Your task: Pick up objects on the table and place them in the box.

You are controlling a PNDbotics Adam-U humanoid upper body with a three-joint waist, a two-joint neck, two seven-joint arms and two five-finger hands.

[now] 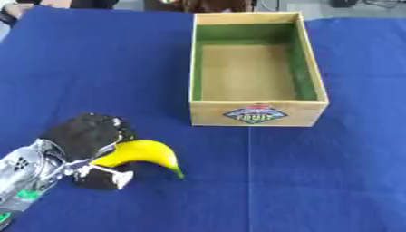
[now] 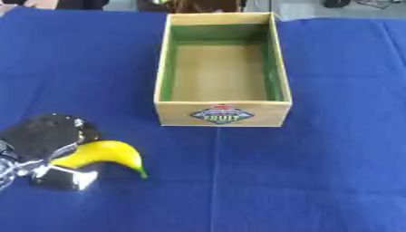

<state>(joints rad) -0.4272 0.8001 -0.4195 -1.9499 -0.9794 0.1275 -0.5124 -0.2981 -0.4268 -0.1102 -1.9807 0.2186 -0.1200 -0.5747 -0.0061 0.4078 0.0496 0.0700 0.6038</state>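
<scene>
Banana [image 1: 142, 153], yellow, curved, green-tipped

Left hand [image 1: 83, 136] low at left, fingers curled, thumb under.

The open wooden box with green-lined inner walls [image 1: 258, 113] bears a diamond-shaped label [image 1: 255, 114] on its near, six o'clock wall, reading "FRUIT"; the smaller print above it is illegible.

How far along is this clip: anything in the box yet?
Nothing is done yet: the box holds nothing. In hand: the left hand is curled round the banana at the table's near left. Left to do: carry it to the box and release it.
</scene>
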